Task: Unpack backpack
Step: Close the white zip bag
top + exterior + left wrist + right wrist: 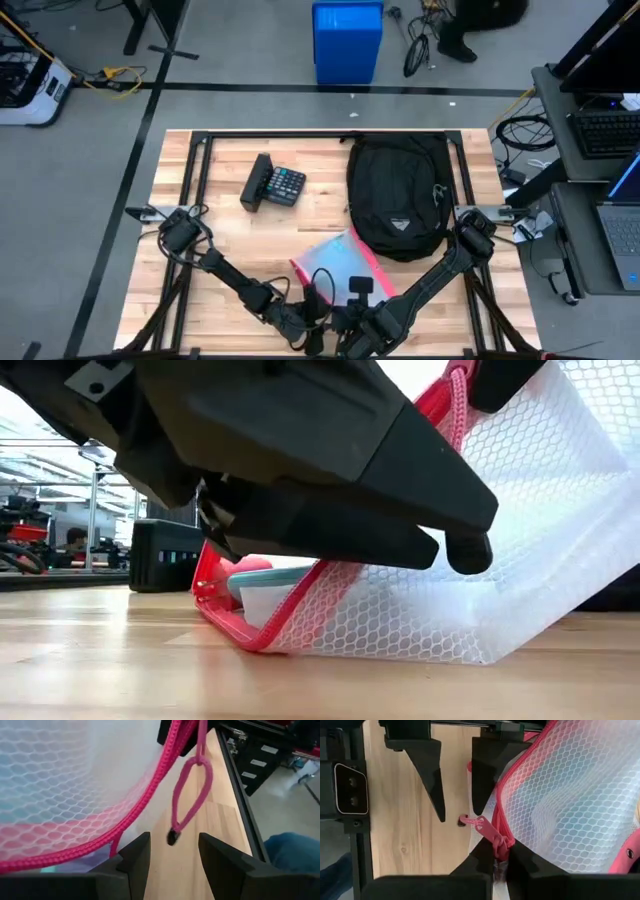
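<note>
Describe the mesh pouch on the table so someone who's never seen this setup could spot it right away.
Start from the wooden table and find the black backpack. Just in front of it, by the two arms, lies the pouch, with the right pincer shut on its cord. It alone is see-through white honeycomb mesh edged in pink, unlike the black calculator.

White honeycomb-mesh pouch trimmed pink; black backpack with white logo patch.

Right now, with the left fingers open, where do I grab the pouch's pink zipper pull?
Take the pink pull loop near its dark tip: it hangs free between the open left gripper's fingers, so advance straight and close. The right gripper pinches the mesh pouch's trim, likely steadying it.
</note>
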`<state>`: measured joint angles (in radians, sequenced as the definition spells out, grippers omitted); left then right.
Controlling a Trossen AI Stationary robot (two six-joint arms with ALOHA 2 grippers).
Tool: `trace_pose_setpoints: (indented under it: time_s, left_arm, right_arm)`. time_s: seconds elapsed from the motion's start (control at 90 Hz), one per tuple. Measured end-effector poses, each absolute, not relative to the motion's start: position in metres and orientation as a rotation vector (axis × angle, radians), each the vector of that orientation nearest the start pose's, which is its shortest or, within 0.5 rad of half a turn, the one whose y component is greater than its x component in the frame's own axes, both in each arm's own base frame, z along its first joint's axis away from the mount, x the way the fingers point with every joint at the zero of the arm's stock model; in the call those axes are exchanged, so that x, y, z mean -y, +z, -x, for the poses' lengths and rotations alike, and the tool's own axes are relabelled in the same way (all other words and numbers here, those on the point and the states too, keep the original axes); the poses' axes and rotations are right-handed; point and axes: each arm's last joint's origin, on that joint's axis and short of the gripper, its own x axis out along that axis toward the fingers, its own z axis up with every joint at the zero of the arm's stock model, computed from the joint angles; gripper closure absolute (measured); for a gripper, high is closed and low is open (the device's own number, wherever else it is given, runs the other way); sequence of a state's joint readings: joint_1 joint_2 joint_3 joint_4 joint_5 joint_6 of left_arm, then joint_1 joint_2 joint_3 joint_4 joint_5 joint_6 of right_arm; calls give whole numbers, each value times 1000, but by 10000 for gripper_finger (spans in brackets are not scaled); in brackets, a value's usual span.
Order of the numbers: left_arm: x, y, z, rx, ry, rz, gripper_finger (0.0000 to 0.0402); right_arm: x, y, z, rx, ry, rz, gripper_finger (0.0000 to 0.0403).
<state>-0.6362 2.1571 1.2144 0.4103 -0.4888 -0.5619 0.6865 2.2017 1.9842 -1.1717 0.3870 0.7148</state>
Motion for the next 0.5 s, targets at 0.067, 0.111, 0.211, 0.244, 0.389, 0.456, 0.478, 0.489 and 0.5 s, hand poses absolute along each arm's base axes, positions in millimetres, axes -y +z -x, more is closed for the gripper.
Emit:
trace_pose_setpoints:
  time_s: [0.067, 0.111, 0.211, 0.244, 0.389, 0.456, 0.478, 0.489, 0.5]
  left_arm:
    - [249, 113, -362, -468, -10, 241, 246]
    - [249, 113, -362, -465, -10, 216, 246]
    - [249, 114, -362, -455, -22, 179, 246]
    - [250, 115, -363, -444, -29, 177, 246]
    - [249, 118, -365, -422, -42, 171, 246]
    - [248, 118, -366, -420, -46, 175, 246]
    - [247, 118, -366, -420, -47, 177, 246]
    - [247, 118, -367, -421, -48, 178, 246]
    - [247, 118, -367, -422, -50, 179, 246]
  right_arm:
    - [-274, 229, -351, -1178, -178, 87, 398]
    - [-274, 229, -351, -1177, -176, 88, 398]
    - [-274, 230, -352, -1172, -167, 92, 398]
    - [-275, 230, -352, -1170, -164, 93, 398]
    - [-275, 230, -352, -1169, -160, 95, 399]
    - [-275, 230, -352, -1169, -160, 95, 399]
    - [-275, 230, -352, -1169, -160, 95, 399]
    - [-275, 230, -352, -1169, -160, 96, 399]
    - [-275, 230, -352, -1169, -161, 96, 399]
